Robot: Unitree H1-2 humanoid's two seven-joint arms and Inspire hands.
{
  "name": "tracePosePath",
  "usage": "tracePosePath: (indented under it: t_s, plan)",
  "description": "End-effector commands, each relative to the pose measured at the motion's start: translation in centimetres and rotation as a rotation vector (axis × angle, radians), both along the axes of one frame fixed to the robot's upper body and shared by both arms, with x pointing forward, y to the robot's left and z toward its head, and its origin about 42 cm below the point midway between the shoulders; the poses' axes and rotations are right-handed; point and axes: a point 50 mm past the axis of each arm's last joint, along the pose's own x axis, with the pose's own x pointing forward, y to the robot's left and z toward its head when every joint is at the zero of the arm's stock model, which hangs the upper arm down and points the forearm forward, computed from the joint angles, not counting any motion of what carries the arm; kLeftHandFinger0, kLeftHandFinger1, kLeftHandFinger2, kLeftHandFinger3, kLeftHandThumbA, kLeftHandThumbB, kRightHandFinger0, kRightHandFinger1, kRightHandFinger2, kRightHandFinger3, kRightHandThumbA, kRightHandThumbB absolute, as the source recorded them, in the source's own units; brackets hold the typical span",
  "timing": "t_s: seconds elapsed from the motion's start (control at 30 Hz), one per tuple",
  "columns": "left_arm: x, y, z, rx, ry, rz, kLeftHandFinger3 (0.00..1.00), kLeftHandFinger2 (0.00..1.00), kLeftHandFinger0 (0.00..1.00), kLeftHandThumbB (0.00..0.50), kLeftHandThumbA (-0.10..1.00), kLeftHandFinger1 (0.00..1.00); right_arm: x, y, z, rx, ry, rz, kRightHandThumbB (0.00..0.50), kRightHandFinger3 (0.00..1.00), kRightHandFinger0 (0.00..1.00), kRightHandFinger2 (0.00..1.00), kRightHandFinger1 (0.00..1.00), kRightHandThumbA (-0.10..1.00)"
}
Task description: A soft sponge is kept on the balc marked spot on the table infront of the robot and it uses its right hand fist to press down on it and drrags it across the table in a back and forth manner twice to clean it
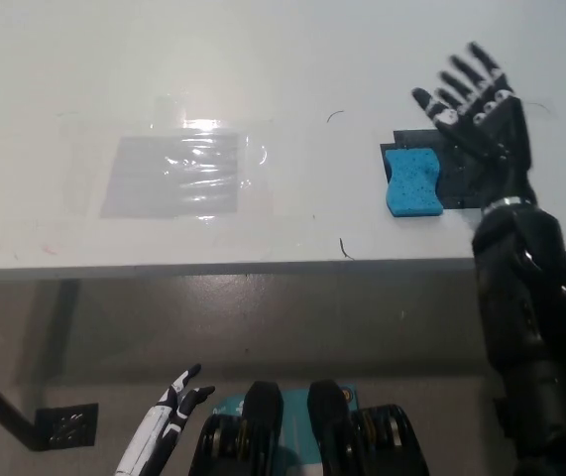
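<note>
Blue wavy-edged soft sponge block (413, 181) lies on the white table top (263, 59), on the left part of the black taped square marker (461, 169), near the table's front edge at about 5 o'clock of the surface as seen from the head camera. Sponge long axis runs roughly 12-to-6, i.e. away from and toward the robot, maybe tilted a hair. Black right hand (481, 119) is lifted, fingers spread wide and pointing up toward 11–12 o'clock, holding nothing and not touching the sponge; palm sits over the right part of the black marker. From that hand the sponge lies at about 7–8 o'clock, just beside it, small gap visible between them. White left hand (178, 397) rests low below the table edge at lower left, fingers loosely apart, empty, well apart from the sponge, so the right hand is clearly the nearer one. Clear glossy plastic sheet patch (178, 174) lies flat on the table at 9 o'clock of the sponge, well apart from it. Judgement: for a press, the right hand would need to curl into a fist and shift toward 7–8 o'clock and down onto the sponge top; whether wiping is finished cannot be told from this view.
</note>
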Motion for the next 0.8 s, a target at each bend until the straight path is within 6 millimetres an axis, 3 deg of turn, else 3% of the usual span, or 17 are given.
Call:
tracePosePath:
  t_s: [0.0, 0.2, 0.3, 0.4, 0.47, 0.53, 0.6, 0.63, 0.67, 0.7, 0.77]
  plan:
    - [1.5, 1.0, 1.5, 0.045, -0.038, -0.052, 1.0, 0.85, 1.0, 0.044, 1.0, 0.9, -28.0, -1.0, 23.3, -0.198, -1.221, 0.306, 0.417, 1.0, 1.0, 1.0, 1.0, 1.0]
    - [1.6, 1.0, 1.3, 0.05, -0.034, -0.058, 1.0, 0.85, 1.0, 0.033, 1.0, 0.9, -30.2, -2.4, 17.6, -0.263, -1.216, 0.246, 0.397, 1.0, 1.0, 1.0, 1.0, 1.0]
    - [1.6, 1.1, 1.2, 0.064, -0.045, -0.063, 1.0, 0.87, 1.0, 0.036, 1.0, 0.9, -31.0, -2.4, 15.1, -0.39, -1.238, 0.165, 0.457, 1.0, 1.0, 1.0, 1.0, 1.0]
    - [1.6, 1.0, 1.0, 0.052, -0.028, -0.058, 1.0, 0.89, 1.0, 0.059, 1.0, 0.93, -33.3, -2.5, 11.1, -0.427, -1.029, 0.189, 0.437, 1.0, 1.0, 1.0, 1.0, 1.0]
    - [1.7, 1.0, 0.9, 0.044, -0.031, -0.049, 1.0, 0.91, 1.0, 0.065, 1.0, 0.94, -33.0, -2.4, 9.3, -0.419, -1.005, 0.189, 0.421, 1.0, 1.0, 1.0, 1.0, 1.0]
    - [1.4, 1.2, 0.7, 0.032, -0.024, -0.041, 1.0, 0.96, 1.0, 0.074, 1.0, 0.97, -32.2, -2.5, 5.3, -0.395, -0.832, 0.226, 0.38, 1.0, 1.0, 1.0, 1.0, 1.0]
    - [1.3, 1.2, 0.6, 0.033, -0.034, -0.039, 1.0, 1.0, 1.0, 0.054, 1.0, 1.0, -31.9, -2.8, 3.0, -0.366, -0.668, 0.23, 0.442, 1.0, 1.0, 1.0, 1.0, 1.0]
    - [1.2, 1.2, 0.6, 0.027, -0.037, -0.036, 1.0, 1.0, 1.0, 0.057, 1.0, 1.0, -31.8, -2.9, 2.3, -0.375, -0.612, 0.222, 0.447, 1.0, 1.0, 1.0, 1.0, 1.0]
    - [1.2, 1.2, 0.6, 0.027, -0.037, -0.033, 1.0, 1.0, 1.0, 0.05, 1.0, 1.0, -31.4, -3.1, 0.9, -0.381, -0.559, 0.206, 0.408, 1.0, 1.0, 1.0, 1.0, 1.0]
    - [1.2, 1.2, 0.6, 0.025, -0.043, -0.032, 1.0, 1.0, 1.0, 0.04, 1.0, 1.0, -31.0, -3.3, -0.7, -0.419, -0.508, 0.173, 0.326, 1.0, 1.0, 1.0, 1.0, 1.0]
    - [1.4, 1.2, 0.7, 0.006, -0.046, -0.025, 1.0, 1.0, 1.0, 0.038, 1.0, 1.0, -29.3, -3.6, -4.2, -0.509, -0.351, 0.115, 0.311, 1.0, 1.0, 1.0, 1.0, 1.0]
